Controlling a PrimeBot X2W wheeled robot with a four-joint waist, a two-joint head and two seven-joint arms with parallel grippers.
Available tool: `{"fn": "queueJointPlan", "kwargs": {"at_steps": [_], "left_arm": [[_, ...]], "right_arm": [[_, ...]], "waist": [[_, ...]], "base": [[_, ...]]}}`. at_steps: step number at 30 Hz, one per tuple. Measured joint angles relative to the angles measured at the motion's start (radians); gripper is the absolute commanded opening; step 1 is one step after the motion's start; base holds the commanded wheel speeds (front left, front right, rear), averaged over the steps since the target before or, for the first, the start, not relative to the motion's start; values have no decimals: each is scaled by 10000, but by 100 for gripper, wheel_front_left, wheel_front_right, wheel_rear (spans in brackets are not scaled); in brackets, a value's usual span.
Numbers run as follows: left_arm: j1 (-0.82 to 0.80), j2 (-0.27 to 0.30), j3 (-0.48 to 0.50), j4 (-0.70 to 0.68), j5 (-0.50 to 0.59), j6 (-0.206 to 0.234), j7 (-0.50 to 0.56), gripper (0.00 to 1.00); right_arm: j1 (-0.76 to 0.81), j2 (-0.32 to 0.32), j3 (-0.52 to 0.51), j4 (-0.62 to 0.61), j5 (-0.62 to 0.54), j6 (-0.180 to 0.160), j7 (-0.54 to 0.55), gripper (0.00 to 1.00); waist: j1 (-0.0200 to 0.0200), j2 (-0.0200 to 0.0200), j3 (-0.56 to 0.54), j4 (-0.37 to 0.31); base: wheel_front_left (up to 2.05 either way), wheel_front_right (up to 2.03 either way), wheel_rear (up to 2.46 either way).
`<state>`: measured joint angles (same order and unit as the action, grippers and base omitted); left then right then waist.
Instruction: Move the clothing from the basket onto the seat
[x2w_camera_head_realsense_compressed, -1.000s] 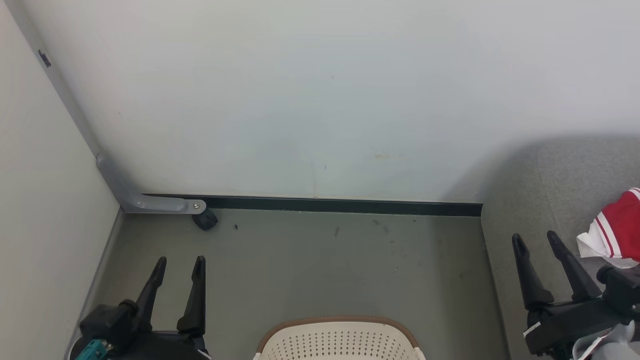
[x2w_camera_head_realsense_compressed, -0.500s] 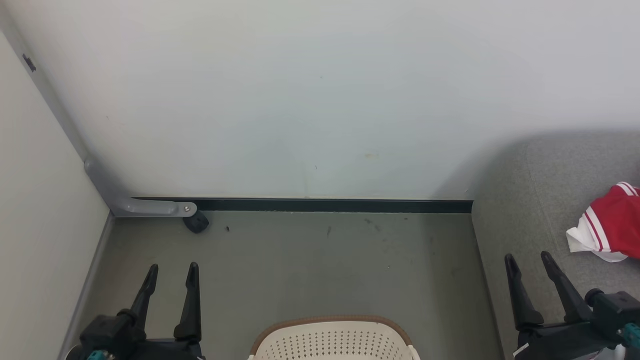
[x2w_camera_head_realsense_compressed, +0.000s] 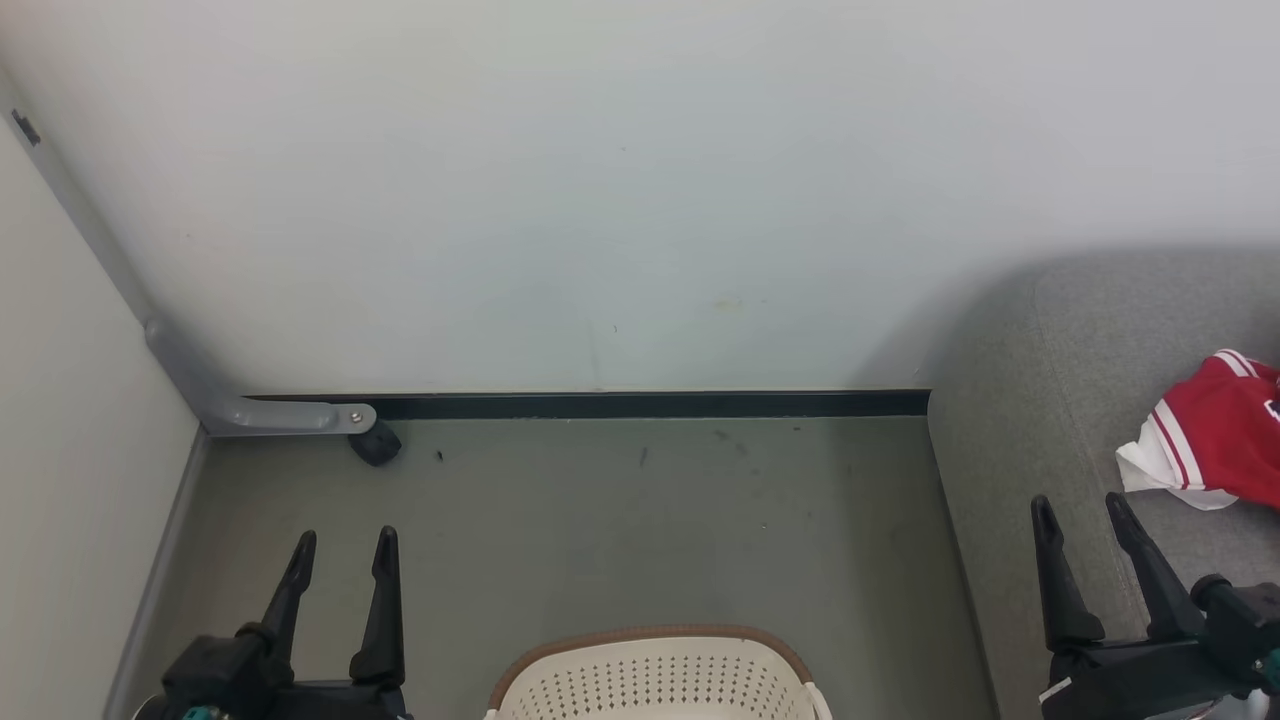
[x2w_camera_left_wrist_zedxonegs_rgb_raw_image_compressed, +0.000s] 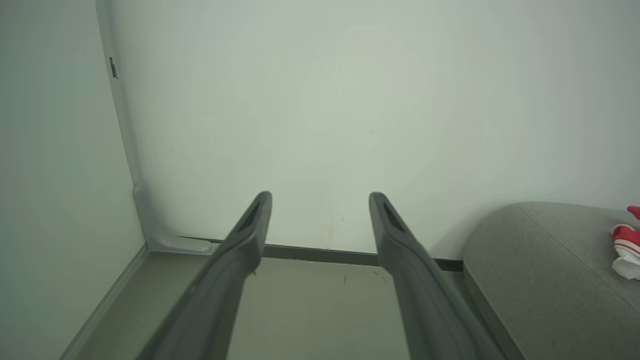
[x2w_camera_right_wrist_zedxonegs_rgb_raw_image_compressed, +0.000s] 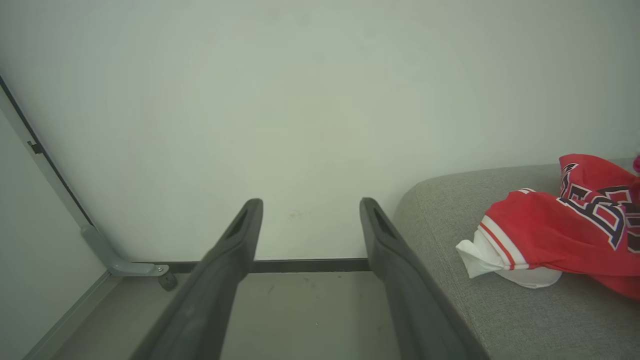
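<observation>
The robot turns slightly right; the jersey (x2w_camera_head_realsense_compressed: 1215, 430) lies on the seat (x2w_camera_head_realsense_compressed: 1100, 340), left gripper (x2w_camera_head_realsense_compressed: 344, 538) and right gripper (x2w_camera_head_realsense_compressed: 1079, 502) both gaping empty (basket (x2w_camera_head_realsense_compressed: 650, 636) next, I'd guess).

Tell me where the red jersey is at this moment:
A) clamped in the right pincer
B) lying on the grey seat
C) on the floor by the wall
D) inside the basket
B: the red jersey lies crumpled on the grey seat, clear of the right pincer, whose fingers stand open with nothing between them.
</observation>
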<state>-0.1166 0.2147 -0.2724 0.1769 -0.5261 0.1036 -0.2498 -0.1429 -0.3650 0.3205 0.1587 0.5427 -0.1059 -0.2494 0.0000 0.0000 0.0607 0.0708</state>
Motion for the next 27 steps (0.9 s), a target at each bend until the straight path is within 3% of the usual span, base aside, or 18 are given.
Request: {"fn": "queueJointPlan", "kwargs": {"at_steps": [27], "left_arm": [[2,-412,510,90,742,-343,0,100]], "right_arm": [[105,382,-614,63,-550,109,0,100]], "waist": [[0,0,163,-153]], "base": [[0,0,0]]}}
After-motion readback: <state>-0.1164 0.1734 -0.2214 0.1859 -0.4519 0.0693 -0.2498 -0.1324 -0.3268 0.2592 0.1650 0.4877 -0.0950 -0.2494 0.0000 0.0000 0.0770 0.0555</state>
